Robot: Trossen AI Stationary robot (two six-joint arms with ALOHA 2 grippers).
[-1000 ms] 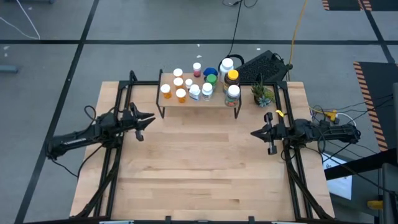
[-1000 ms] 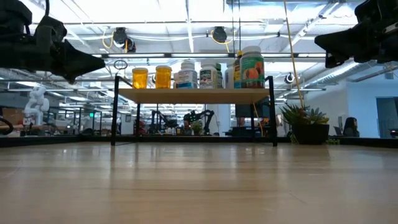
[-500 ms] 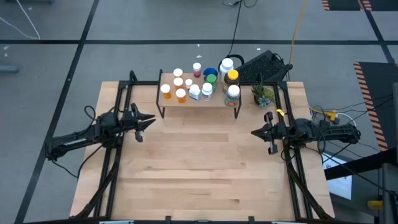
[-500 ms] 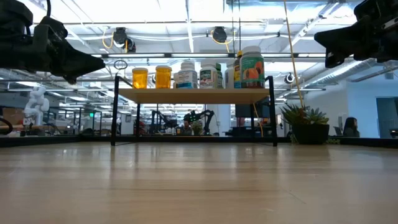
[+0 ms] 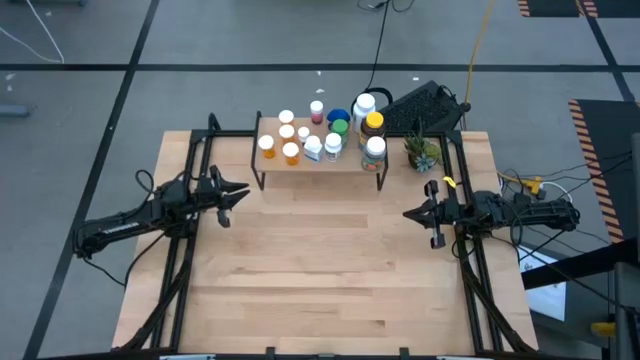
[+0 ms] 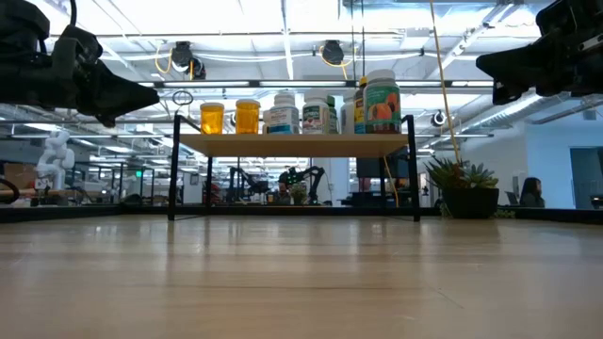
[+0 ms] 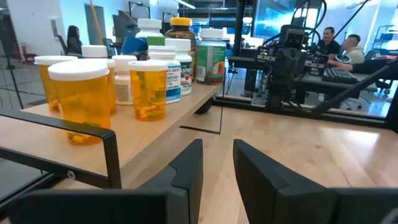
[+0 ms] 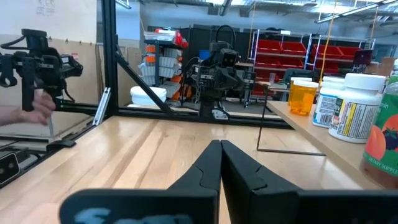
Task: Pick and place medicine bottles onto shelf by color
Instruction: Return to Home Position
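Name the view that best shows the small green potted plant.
The high view: the small green potted plant sits unobstructed beside the light-wood shelf. The low view shows it side-on as a dark silhouette. Neither wrist view shows it.

shelf [image 5: 345, 162]: low light-wood board on thin black legs, at the table's far edge, centre.
bottles [image 5: 325, 135]: all upright on the shelf, mostly white-capped.
orange bottles [image 5: 280, 140]: clustered at the left end.
white bottles [image 6: 301, 114]: in the middle.
green-labelled bottle [image 6: 382, 102]: at the right end, tallest in front.
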